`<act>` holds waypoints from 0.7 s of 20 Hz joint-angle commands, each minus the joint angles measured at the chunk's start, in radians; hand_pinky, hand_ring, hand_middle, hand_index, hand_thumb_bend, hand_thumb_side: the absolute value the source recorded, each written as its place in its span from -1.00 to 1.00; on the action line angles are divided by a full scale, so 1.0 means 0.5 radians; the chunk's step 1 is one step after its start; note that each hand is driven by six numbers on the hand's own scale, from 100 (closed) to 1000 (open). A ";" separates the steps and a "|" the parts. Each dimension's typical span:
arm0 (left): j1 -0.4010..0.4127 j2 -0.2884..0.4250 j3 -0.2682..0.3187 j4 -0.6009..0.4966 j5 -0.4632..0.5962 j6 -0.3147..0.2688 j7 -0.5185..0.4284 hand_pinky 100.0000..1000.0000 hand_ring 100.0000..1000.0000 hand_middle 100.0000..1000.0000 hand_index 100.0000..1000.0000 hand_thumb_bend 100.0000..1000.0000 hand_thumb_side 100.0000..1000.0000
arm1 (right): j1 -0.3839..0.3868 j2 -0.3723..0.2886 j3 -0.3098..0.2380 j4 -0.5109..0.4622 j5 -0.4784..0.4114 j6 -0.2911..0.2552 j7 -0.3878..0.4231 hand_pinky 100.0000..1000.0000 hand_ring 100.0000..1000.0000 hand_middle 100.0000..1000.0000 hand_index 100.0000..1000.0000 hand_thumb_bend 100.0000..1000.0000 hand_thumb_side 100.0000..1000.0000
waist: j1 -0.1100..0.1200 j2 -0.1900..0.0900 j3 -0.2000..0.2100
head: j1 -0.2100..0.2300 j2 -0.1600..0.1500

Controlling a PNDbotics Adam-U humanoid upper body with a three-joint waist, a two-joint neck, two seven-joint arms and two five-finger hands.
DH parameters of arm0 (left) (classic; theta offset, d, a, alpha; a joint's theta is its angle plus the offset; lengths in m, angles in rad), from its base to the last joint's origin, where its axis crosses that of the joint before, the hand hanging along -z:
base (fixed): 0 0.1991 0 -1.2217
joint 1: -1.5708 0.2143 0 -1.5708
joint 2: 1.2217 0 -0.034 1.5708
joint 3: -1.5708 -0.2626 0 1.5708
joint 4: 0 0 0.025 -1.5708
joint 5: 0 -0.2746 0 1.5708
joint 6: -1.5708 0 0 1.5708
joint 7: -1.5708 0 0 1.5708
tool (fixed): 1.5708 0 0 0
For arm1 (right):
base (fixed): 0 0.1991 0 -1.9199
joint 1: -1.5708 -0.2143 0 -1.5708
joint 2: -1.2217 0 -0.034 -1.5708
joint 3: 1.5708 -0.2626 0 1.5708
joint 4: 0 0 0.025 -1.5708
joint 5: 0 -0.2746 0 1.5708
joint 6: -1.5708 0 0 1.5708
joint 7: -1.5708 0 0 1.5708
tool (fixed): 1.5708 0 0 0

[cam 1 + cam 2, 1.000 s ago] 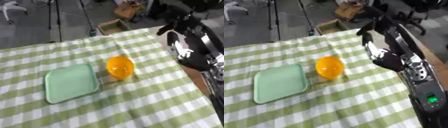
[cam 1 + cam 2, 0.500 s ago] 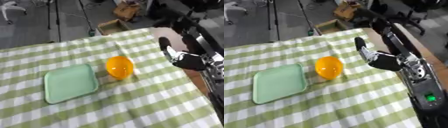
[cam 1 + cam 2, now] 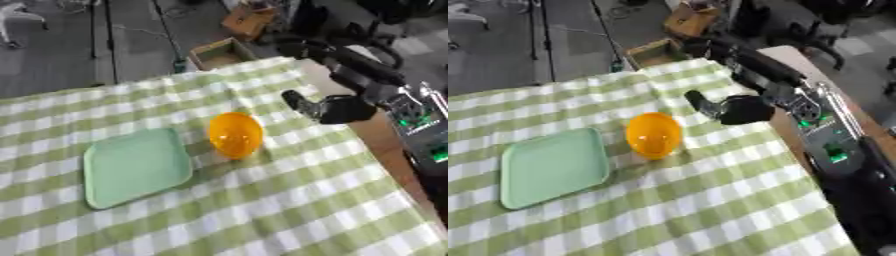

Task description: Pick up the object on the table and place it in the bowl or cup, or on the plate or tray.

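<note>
A round orange object (image 3: 234, 135) sits on the green checked tablecloth near the middle. Just left of it lies a pale green tray (image 3: 136, 167) with nothing on it. My right hand (image 3: 337, 109) reaches in from the right and hovers a short way right of the orange object, apart from it. Its fingers (image 3: 698, 100) point left and look relaxed, with nothing held. The left hand shows in neither view.
The table's right edge (image 3: 378, 142) runs close beside my right arm, with bare wood past the cloth. Beyond the far edge, a cardboard box (image 3: 219, 52) and stand legs are on the floor. Checked cloth stretches in front of the tray.
My right hand has come down and moved left, from the far right edge of the table toward the orange object. The tray and the orange object have not moved.
</note>
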State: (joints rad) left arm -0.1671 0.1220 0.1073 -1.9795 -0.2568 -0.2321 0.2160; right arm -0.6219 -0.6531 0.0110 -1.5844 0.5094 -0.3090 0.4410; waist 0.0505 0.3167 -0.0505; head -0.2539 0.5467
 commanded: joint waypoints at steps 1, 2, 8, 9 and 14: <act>0.002 0.039 -0.005 -0.041 -0.001 0.000 -0.013 -0.01 0.47 0.49 0.69 -0.74 0.78 | -0.105 -0.065 0.053 0.248 0.160 -0.065 0.031 0.88 0.94 1.00 1.00 -0.53 0.30 | 0.007 -0.065 -0.002 | -0.015 0.010; 0.004 0.040 -0.006 -0.041 0.000 0.000 -0.014 -0.01 0.47 0.49 0.69 -0.74 0.78 | -0.139 -0.057 0.076 0.323 0.215 -0.086 0.040 0.89 0.96 1.00 1.00 -0.50 0.34 | 0.008 -0.067 0.000 | -0.019 0.011; 0.006 0.041 -0.011 -0.041 0.003 0.000 -0.024 -0.01 0.48 0.49 0.69 -0.74 0.78 | -0.277 0.001 0.168 0.547 0.423 -0.216 0.051 0.94 1.00 1.00 1.00 -0.42 0.44 | 0.005 -0.073 0.007 | -0.034 0.011; 0.007 0.042 -0.011 -0.041 0.004 -0.001 -0.025 -0.01 0.48 0.49 0.69 -0.74 0.78 | -0.297 0.012 0.179 0.576 0.442 -0.230 0.059 0.94 1.00 1.00 1.00 -0.42 0.44 | 0.004 -0.074 0.008 | -0.036 0.012; 0.006 0.044 -0.014 -0.041 0.006 -0.002 -0.032 -0.01 0.48 0.49 0.70 -0.74 0.78 | -0.365 0.066 0.259 0.615 0.481 -0.304 0.103 0.94 1.00 1.00 1.00 -0.37 0.49 | -0.002 -0.077 0.012 | -0.045 0.012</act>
State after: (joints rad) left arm -0.1612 0.1223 0.1012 -1.9795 -0.2554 -0.2311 0.2043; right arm -0.7834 -0.6092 0.1354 -1.2723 0.7383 -0.4484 0.4871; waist 0.0505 0.3166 -0.0457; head -0.2727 0.5531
